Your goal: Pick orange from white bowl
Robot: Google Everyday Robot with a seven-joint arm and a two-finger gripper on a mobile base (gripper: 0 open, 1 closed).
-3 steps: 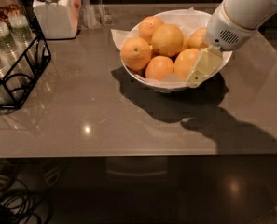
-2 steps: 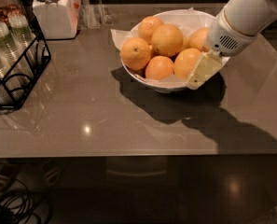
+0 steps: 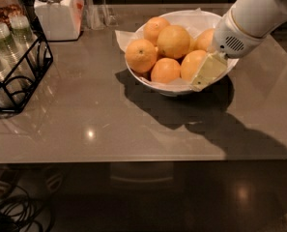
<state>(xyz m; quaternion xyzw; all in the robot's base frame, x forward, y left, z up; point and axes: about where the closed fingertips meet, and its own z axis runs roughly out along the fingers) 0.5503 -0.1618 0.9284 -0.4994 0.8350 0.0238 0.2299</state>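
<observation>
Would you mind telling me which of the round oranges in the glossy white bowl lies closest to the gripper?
The front-right orange, beside the gripper at the white bowl's right rim; the other oranges sit farther left or behind.

Large dimpled orange [image 3: 191, 64] sits front-right in the pile inside the glossy, paper-lined white bowl [image 3: 178, 92] on the tabletop. The gripper [image 3: 206, 75] is at the bowl's right rim, just beside that orange.
</observation>
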